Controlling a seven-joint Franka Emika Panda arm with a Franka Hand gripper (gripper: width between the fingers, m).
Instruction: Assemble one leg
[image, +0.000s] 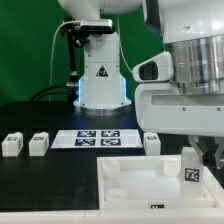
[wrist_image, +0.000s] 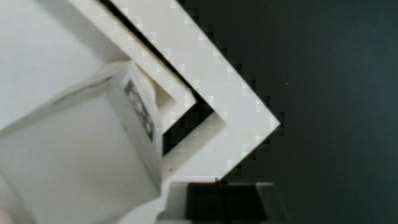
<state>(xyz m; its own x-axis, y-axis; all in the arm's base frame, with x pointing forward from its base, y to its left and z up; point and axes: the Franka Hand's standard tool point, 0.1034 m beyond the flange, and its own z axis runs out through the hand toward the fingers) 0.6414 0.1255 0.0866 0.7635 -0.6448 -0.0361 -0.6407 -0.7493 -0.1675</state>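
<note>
You've got the leg (image: 189, 168) standing upright at the exterior view's right, long axis vertical, tag face toward the camera. It sits right at the near-right corner of the big white square panel (image: 135, 183); can't tell from here whether it's seated in the corner socket or just above it. The arm (image: 190, 80) is directly over it, and the gripper (image: 200, 150) comes down to the right of the leg's top. The jaws look open, not clamped on the leg; the fingers show below the arm body, apart from each other.

Wrist view is blurred: the leg (wrist_image: 107, 130) fills the frame close up, its tag seen edge-on, with the panel's raised rim (wrist_image: 222, 85) running diagonally behind it and the dark surface (wrist_image: 329, 110) beyond.

Three more legs sit loose on the surface: two at the exterior view's left (image: 12, 144) (image: 38, 143), one just right of the marker board. All lying on their sides, tags facing up.

The marker board (image: 95, 138) lies flat between them.

Only marking readable: a triangular warning sticker (image: 101, 72) on the arm's base. Tag patterns aren't legible as text.
</note>
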